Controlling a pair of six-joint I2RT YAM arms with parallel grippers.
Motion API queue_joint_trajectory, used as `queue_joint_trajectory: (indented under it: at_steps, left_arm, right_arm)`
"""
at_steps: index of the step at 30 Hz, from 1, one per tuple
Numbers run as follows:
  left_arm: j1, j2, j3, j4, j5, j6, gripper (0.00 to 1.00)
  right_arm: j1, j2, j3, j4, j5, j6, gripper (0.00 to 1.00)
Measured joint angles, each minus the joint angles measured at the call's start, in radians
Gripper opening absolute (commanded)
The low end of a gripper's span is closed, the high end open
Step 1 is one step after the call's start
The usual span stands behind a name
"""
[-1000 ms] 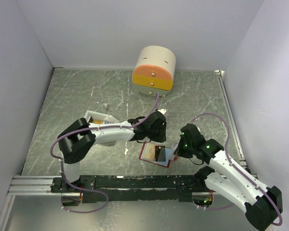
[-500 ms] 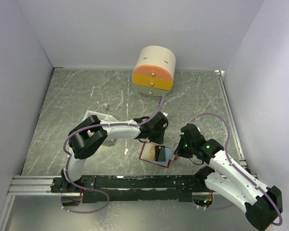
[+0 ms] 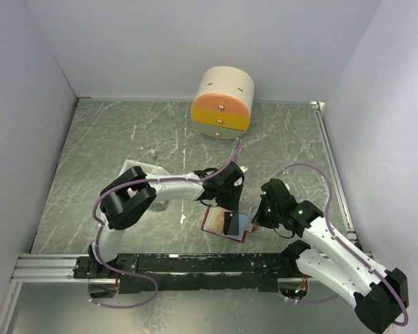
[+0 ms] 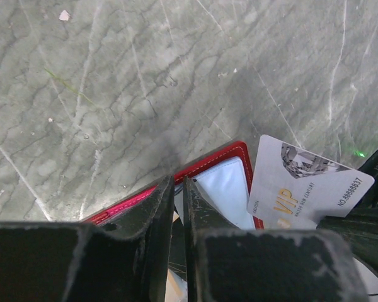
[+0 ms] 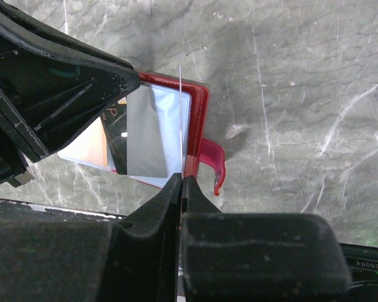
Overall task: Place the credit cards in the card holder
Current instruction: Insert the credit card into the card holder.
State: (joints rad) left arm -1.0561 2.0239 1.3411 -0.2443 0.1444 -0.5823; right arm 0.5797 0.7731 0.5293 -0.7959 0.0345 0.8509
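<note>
Mid-task, insertion stage. The holder lies open on the table, near the front edge, between the two grippers, with its clasp tab sticking out to the side.

On its inner sleeves are an orange card and a dark card. Whether they are slid into the sleeves or just resting on top cannot be told.

The right gripper is pinched tight on a pale VIP card. It holds the card upright and edge-on over the holder's clasp-side rim, and the card is not in a sleeve yet.

The left gripper sits low at the holder's back edge. Its jaws are nearly together with only a thin slit between them. It cannot be told whether it is nipping a card or the sleeve edge.

Judgement: one or two cards are about in place and the VIP card is pending. It needs tilting flat and sliding under a sleeve lip.

The tray is mostly hidden behind the left arm, so any cards left there cannot be counted.
</note>
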Motion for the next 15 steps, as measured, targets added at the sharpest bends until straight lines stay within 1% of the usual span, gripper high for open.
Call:
queue_joint_trajectory:
  at_steps: [9,13,15]
  left_arm:
    - [0.001,0.000,0.000,0.032,0.086,0.029,0.22]
    - [0.001,0.000,-0.005,0.049,0.103,0.028,0.26]
    - [0.001,-0.005,-0.020,0.060,0.100,0.023,0.26]
  right_arm:
    - [0.000,0.003,0.000,0.002,0.000,0.000,0.00]
    - [0.000,0.003,0.000,0.002,0.000,0.000,0.00]
    - [0.000,0.003,0.000,0.002,0.000,0.000,0.00]
